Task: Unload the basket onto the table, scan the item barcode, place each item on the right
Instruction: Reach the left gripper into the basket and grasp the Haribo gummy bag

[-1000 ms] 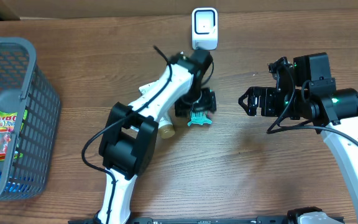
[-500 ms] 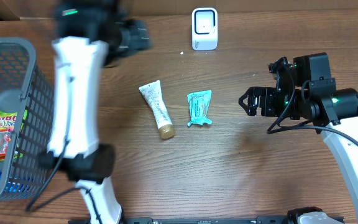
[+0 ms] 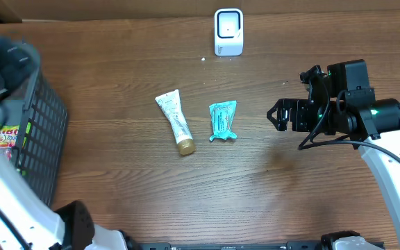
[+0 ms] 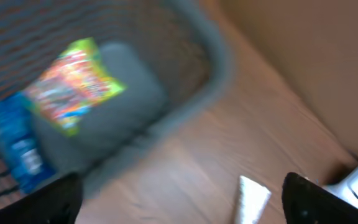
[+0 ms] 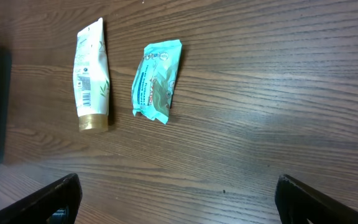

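left gripper point(image 4: 191, 200) swung to basket point(image 3: 45, 142) | teal packet point(image 3: 222, 121) well apart

wood worktop point(image 3: 290, 201), even light

the worktop is dark brown wood grain, filling the overhead view. a pale tan board point(image 3: 117, 7) borders its far edge. light is soft and even, shadows faint.

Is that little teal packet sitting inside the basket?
No, the teal packet lies on the wooden table beside the white tube, well apart from the basket.
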Tool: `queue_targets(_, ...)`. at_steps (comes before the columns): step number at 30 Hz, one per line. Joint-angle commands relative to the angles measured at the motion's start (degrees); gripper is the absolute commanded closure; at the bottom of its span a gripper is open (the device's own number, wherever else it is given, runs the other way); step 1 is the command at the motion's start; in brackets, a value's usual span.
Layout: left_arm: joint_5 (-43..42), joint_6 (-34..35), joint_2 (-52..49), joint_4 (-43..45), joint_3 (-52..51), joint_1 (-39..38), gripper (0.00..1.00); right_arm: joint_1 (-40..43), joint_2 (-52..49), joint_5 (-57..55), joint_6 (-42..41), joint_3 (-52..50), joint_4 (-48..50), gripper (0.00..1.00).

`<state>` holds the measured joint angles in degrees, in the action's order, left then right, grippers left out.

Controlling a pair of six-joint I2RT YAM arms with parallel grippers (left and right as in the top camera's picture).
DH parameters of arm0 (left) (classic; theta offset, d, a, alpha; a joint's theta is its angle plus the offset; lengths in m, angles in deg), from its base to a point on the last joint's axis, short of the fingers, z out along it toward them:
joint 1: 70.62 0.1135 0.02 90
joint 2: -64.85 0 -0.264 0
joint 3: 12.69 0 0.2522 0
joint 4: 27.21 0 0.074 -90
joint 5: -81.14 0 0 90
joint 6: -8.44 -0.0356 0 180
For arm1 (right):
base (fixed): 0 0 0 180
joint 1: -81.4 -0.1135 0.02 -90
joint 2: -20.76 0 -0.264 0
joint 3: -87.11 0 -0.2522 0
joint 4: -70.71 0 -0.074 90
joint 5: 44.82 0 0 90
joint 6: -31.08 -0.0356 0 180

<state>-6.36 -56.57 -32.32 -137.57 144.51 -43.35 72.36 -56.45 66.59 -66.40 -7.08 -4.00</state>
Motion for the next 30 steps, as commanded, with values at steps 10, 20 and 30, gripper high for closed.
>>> queue_targets(10, 0.7, -1.0, -1.0, 9.0, -27.9, 24.5, 0.00, -0.2, 0.2, -0.3, 0.1, 1.0, 1.3, 0.00)
queue_targets(20, 0.5, -1.0, -1.0, 34.4, -54.1, 26.1, 0.00, -0.2, 0.2, -0.3, 0.1, 1.0, 0.9, 0.00)
queue_targets(30, 0.7, -1.1, -1.0, 47.9, -62.5, 26.0, 0.00, -0.2, 0.2, -0.3, 0.0, 1.0, 0.0, 0.00)
